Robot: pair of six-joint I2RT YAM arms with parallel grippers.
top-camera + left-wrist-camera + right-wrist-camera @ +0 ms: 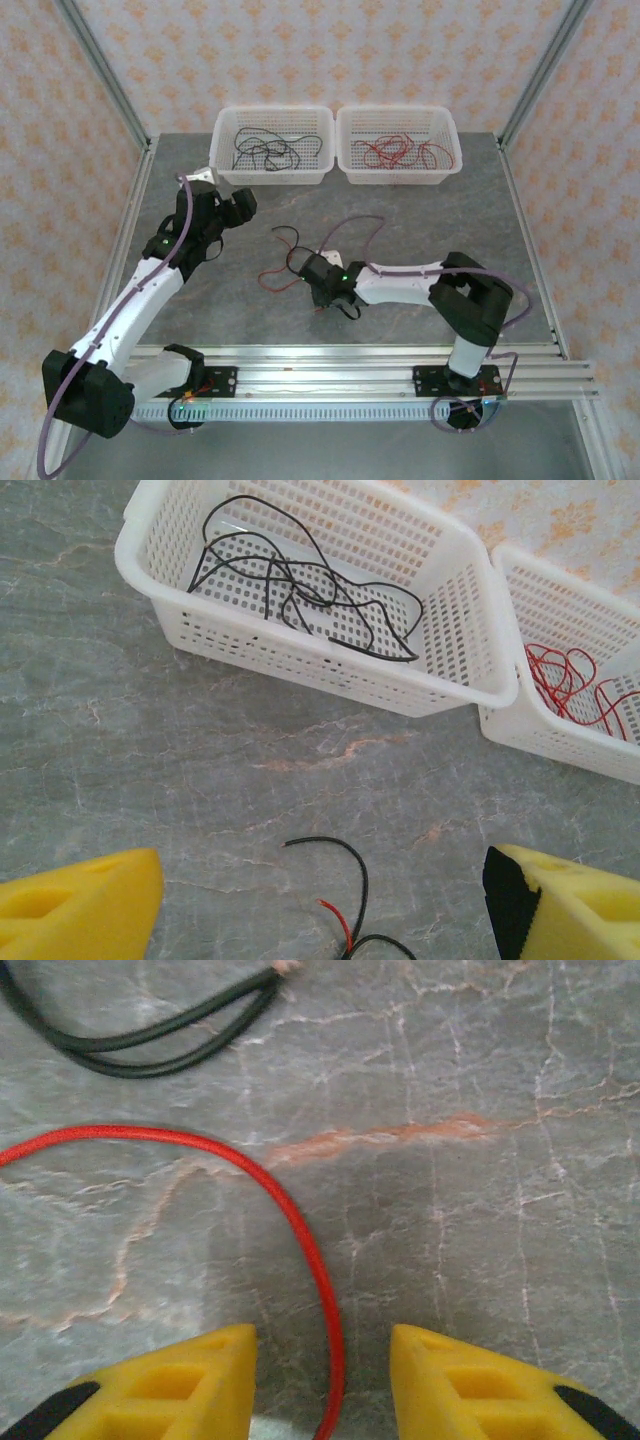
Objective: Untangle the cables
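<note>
My right end effector (322, 1360), the nearer, sat half open and empty astride the red cable (300, 1230) on the counter (480, 1240), which ran 6 to 12 o'clock then curled toward 9; the left end effector (320, 885) gaped empty.

We see a grey, marble-veined tabletop (420, 215). At its far edge two white perforated baskets stand side by side with their rims meeting: the left basket (270, 178) and the right basket (398, 178). Nearer the middle, a loose red wire (275, 272) and a loose black wire (290, 236) lie curled close together on the bare stone surface.
</note>
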